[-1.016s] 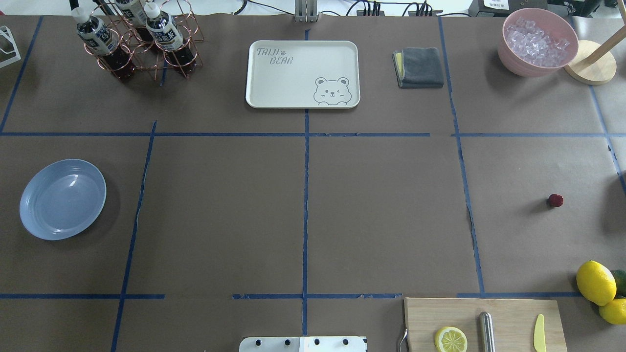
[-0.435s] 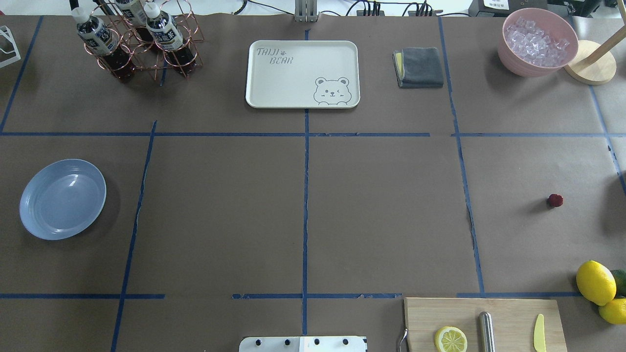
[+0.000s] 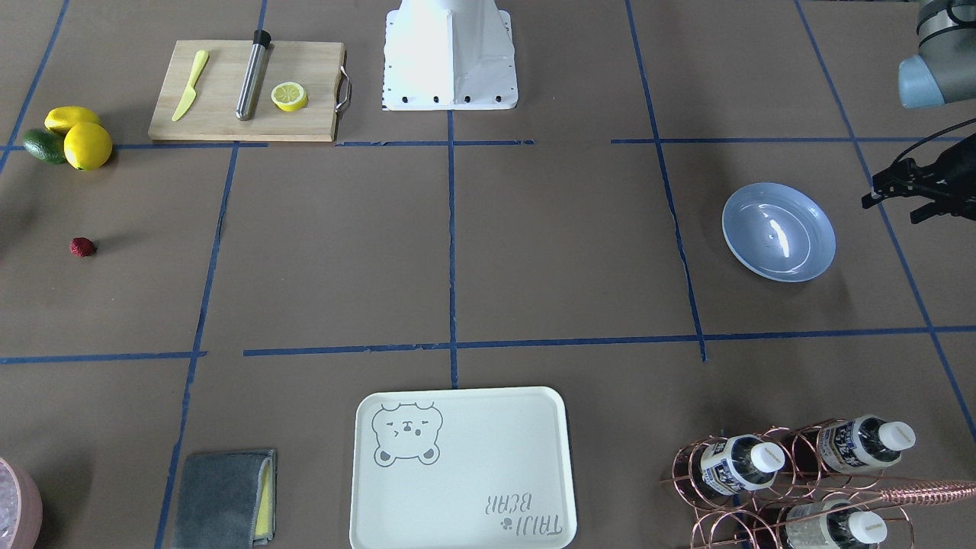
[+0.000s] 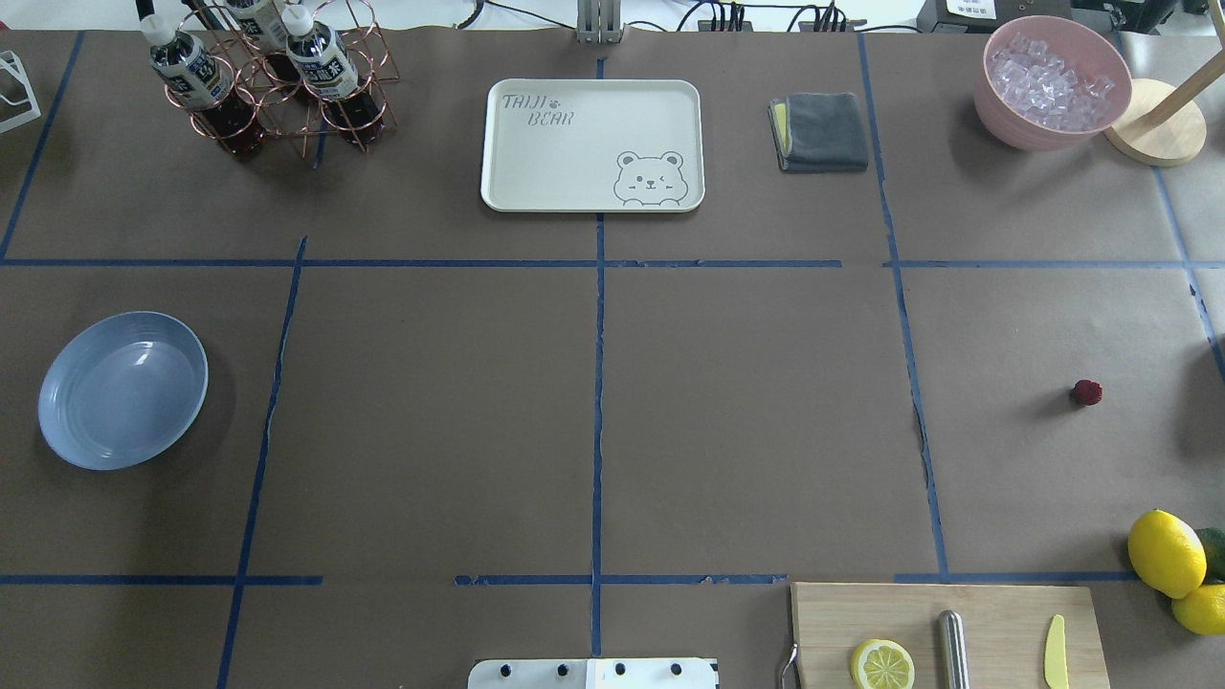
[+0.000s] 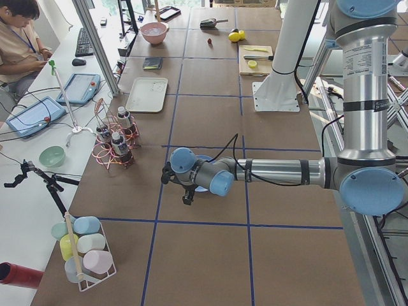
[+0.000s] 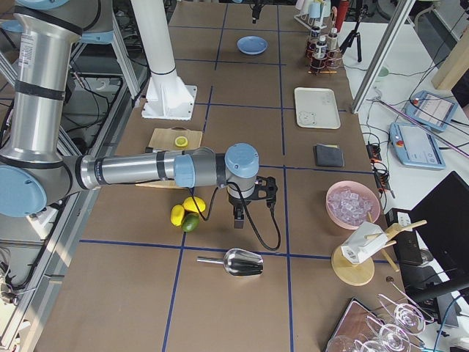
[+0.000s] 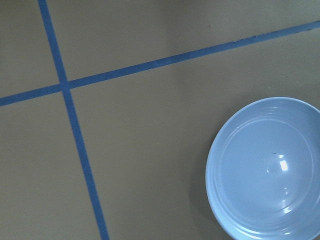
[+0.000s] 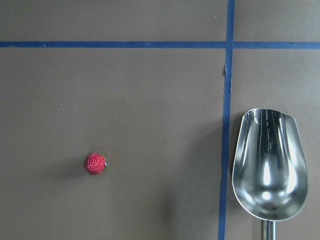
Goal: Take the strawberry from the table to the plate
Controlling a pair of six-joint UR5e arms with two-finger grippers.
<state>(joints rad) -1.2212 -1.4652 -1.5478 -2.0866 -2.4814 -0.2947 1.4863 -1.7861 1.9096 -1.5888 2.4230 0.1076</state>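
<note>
Right wrist-mounted: strawberry; left: plate

On the bench I count one strawberry, one plate, two whole lemons, one lemon half, one avocado, three bottles, one tray, one cloth, one bowl, one board and one scoop.

Pretty much the only thing I can actually read is the print on the cream tray: "TAIJI BEAR" in grey outline letters, with a little paw print after the first word. It shows upside down in the front-facing view. The bottles have dark-and-white labels with some characters on them, but they're too small to make out. The near arm in the left side view has a label strip too, also unreadable.
</note>
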